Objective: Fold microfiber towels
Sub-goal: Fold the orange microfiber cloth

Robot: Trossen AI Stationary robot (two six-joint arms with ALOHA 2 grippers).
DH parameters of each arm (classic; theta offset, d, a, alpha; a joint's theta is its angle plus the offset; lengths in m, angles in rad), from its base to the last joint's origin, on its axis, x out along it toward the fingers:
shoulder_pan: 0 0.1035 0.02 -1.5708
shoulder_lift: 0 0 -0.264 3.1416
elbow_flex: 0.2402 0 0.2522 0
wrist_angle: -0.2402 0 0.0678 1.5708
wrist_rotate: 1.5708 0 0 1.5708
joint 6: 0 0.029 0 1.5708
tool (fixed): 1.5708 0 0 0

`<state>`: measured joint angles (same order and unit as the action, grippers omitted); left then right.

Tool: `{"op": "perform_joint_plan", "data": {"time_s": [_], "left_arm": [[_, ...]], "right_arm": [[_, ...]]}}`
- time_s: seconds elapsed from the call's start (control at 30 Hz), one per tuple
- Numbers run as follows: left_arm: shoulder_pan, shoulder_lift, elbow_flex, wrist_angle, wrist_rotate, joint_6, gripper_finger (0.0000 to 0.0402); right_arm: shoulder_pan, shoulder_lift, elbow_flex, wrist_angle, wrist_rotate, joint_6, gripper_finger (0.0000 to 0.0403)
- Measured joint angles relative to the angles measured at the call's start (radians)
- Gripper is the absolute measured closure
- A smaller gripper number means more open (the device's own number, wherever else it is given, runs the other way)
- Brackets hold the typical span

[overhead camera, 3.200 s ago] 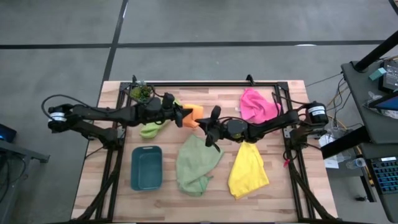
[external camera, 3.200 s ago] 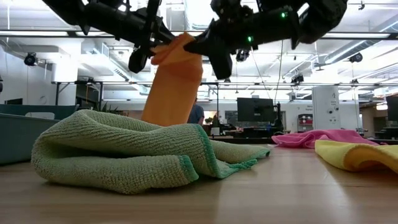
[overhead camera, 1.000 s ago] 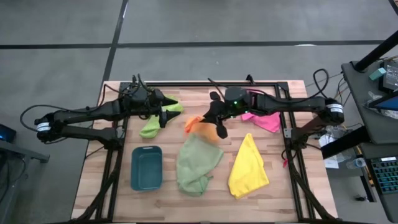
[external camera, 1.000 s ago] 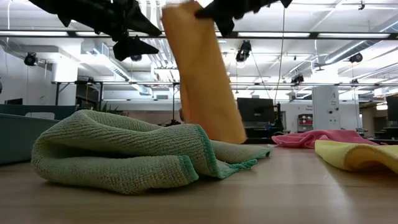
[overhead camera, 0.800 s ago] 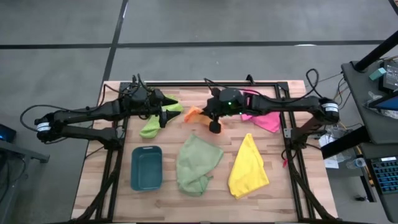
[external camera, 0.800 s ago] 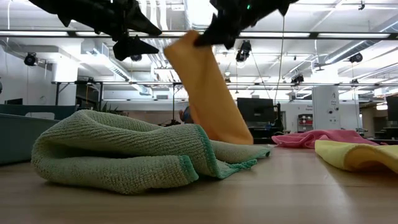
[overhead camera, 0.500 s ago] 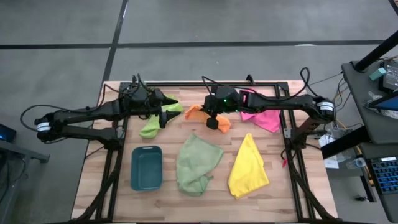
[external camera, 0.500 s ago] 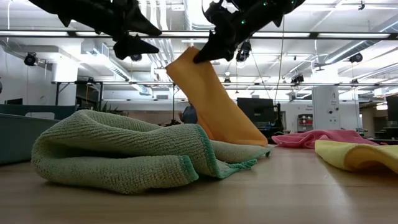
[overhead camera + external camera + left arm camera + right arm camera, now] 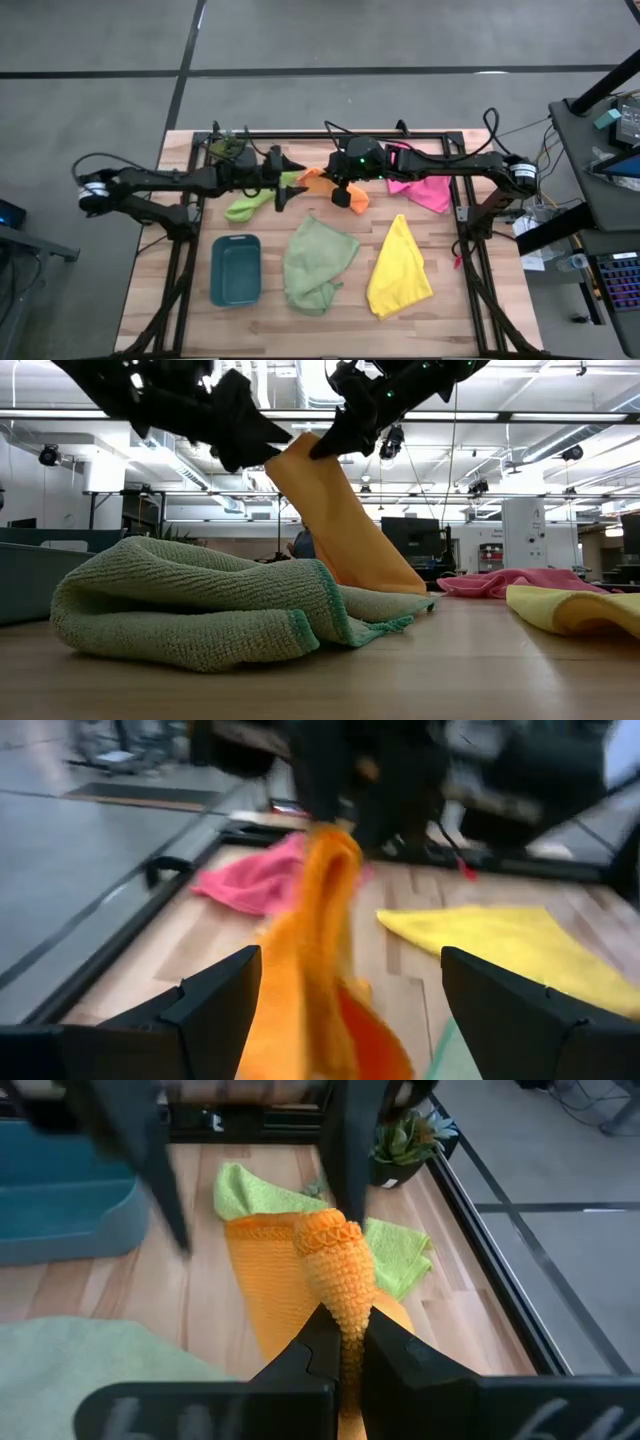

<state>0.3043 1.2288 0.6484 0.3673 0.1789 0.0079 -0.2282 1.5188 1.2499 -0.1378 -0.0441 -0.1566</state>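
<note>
An orange towel (image 9: 355, 197) hangs slanting from my right gripper (image 9: 340, 190), which is shut on it above the middle of the table's far half. My left gripper (image 9: 283, 185) is open just left of that towel. In the left wrist view its fingers (image 9: 215, 1005) stand wide on either side of the orange towel (image 9: 320, 940) without touching it. A lime green towel (image 9: 245, 205) lies under the left arm. A sage green towel (image 9: 315, 262), a yellow towel (image 9: 400, 268) and a pink towel (image 9: 425, 190) lie loose on the table. My right gripper pinches a bunched upper edge of the orange towel (image 9: 338, 1270) between its two fingers (image 9: 300, 1360). It comes from the table's right, slanting a little downward. The towel hangs slack and slanted below the fingers, and its lower end (image 9: 395, 575) rests on the table behind the sage green towel.
A teal tray (image 9: 235, 270) sits near the left front, and a small potted plant (image 9: 225, 148) stands at the far left corner. A black frame (image 9: 330, 133) runs along the table's far edge and sides. Bare wood shows between the towels at the front.
My right gripper has gone toward the table's far side with the orange towel, whose lower end now rests on the table. My left gripper has opened and rolled.
</note>
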Motion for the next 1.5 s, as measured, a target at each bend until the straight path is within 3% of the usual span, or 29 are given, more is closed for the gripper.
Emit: {"op": "perform_joint_plan", "data": {"time_s": [0.23,0.33,0.47,0.63,0.7,1.0,1.37,1.5], "left_arm": [[-0.004,0.112,0.016,0.024,0.018,0.033,0.011],[-0.008,0.129,0.019,0.021,-0.008,0.034,0.0128],[-0.009,0.124,0.019,0.02,-0.029,0.033,0.0202],[-0.012,0.094,0.024,0.016,-0.033,0.009,0.0357],[-0.018,0.073,0.033,0.016,-0.033,-0.03,0.0387],[-0.098,-0.043,0.083,0.018,-0.029,-0.131,0.04],[-0.192,-0.037,0.202,-0.001,0.016,-0.186,0.0401],[-0.193,-0.043,0.219,-0.104,0.023,-0.187,0.0401]], "right_arm": [[0.0,0.0,0.0,0.0,0.0,0.001,0.0394],[0.0,0.0,0.0,0.0,0.0,0.008,0.0394],[0.0,0.0,0.002,-0.001,-0.001,0.01,0.0394],[0.003,-0.014,0.003,-0.016,-0.008,0.027,0.0394],[0.007,-0.028,0.003,-0.025,-0.008,0.029,0.0394],[0.061,-0.153,0.006,-0.065,-0.025,0.053,0.0394],[0.172,-0.258,0.021,-0.095,-0.015,0.054,0.0394],[0.177,-0.261,0.021,-0.13,-0.016,0.059,0.0394]]}}
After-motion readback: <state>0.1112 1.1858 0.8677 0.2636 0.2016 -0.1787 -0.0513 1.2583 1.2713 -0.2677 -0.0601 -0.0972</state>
